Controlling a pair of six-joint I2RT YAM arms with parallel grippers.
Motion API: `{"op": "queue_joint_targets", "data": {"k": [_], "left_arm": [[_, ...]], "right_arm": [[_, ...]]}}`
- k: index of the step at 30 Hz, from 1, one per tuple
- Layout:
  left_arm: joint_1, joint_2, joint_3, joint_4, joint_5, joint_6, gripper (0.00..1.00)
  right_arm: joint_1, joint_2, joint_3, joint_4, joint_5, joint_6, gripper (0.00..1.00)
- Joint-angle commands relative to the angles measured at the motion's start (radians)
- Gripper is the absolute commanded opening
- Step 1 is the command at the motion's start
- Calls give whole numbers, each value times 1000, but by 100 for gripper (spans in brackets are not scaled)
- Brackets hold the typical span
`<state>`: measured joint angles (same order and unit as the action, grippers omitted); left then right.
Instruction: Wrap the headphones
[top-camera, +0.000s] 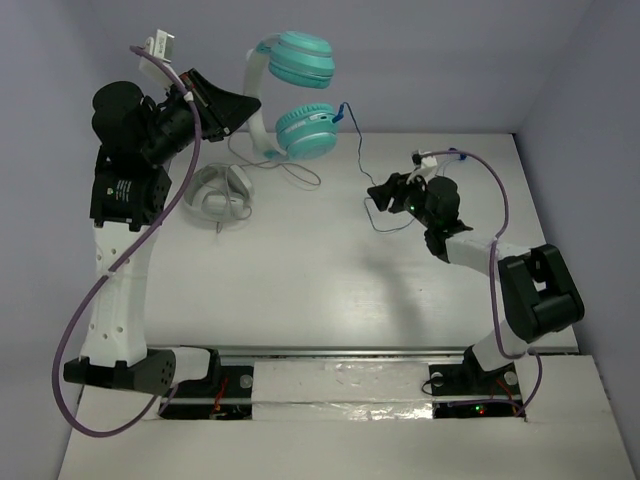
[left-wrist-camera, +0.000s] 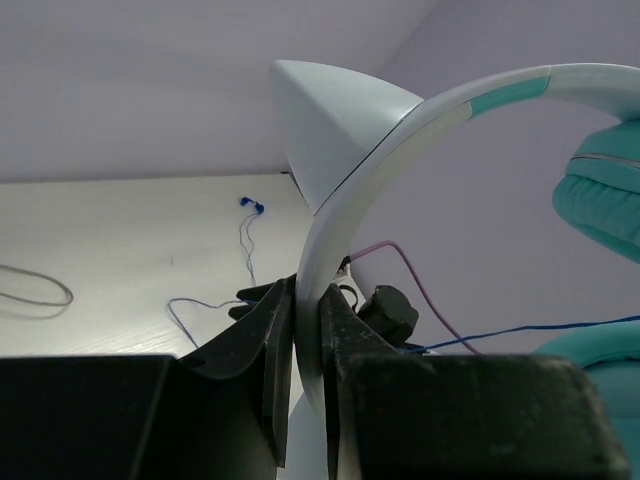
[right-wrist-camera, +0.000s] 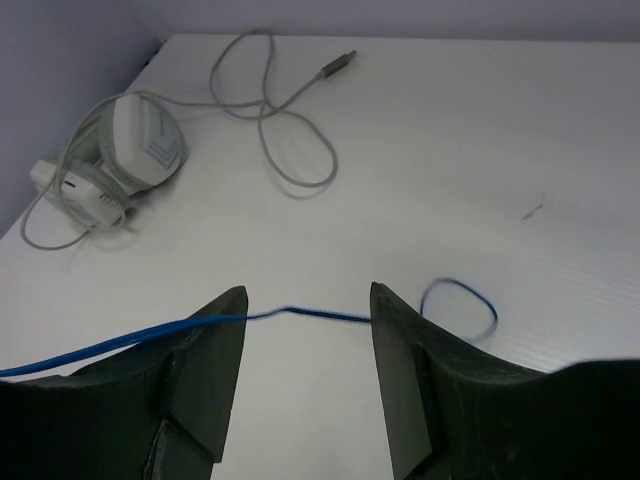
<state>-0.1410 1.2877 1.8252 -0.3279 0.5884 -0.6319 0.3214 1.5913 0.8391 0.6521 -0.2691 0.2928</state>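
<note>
The headphones (top-camera: 302, 60) with teal ear cups and a white headband hang in the air at the back of the table. My left gripper (top-camera: 240, 108) is shut on the white headband (left-wrist-camera: 330, 215). Both teal cups show in part at the right of the left wrist view. The thin dark blue cable (top-camera: 358, 160) runs from the lower cup down to the table. My right gripper (top-camera: 378, 193) is open, and the cable (right-wrist-camera: 320, 316) passes across the gap between its fingers. I cannot tell whether the cable touches the fingers. A loop of cable (right-wrist-camera: 460, 310) lies on the table beyond.
All-white headphones (top-camera: 220, 192) with a pale cord (right-wrist-camera: 280, 120) lie on the table left of centre, under my left arm. The purple walls close the back and both sides. The white table (top-camera: 330, 280) runs to a metal rail at the near edge.
</note>
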Motion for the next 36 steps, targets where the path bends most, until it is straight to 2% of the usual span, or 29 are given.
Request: {"op": "queue_joint_targets", "data": {"k": [1, 4, 5, 8, 10, 12, 13, 14, 19, 23, 27, 32, 36], "left_arm": [[17, -4, -4, 99, 25, -72, 0], [27, -2, -18, 142, 17, -95, 0], [27, -1, -29, 180, 31, -124, 0], [27, 5, -55, 231, 42, -167, 0], [27, 5, -86, 256, 45, -183, 0], [37, 12, -112, 262, 42, -187, 0], [37, 12, -127, 270, 41, -192, 0], [37, 13, -142, 282, 36, -193, 0], [47, 16, -208, 266, -61, -158, 0], [58, -4, -337, 354, -175, -199, 0], [76, 28, -412, 375, -275, -207, 0], [77, 30, -486, 395, -410, -190, 0], [67, 21, -524, 388, -484, -149, 0]], "right_arm": [[-1, -4, -46, 135, -50, 49, 58], [-1, 9, -58, 156, -91, 84, 56], [-1, 10, -60, 168, -102, 97, 52], [-1, 1, -64, 176, -120, 120, 38], [-1, -14, -78, 199, -143, 144, 23], [-1, -40, -104, 225, -150, 163, 16], [-1, -50, -112, 227, -150, 173, 6], [-1, -59, -118, 222, -151, 175, 3], [-1, -143, -121, 103, -136, 178, 0], [68, -156, -55, -66, -90, 175, 0], [146, -107, 73, -415, 57, 138, 0], [215, -122, 77, -578, 165, 174, 0], [352, -139, 122, -750, 314, 154, 0]]}}
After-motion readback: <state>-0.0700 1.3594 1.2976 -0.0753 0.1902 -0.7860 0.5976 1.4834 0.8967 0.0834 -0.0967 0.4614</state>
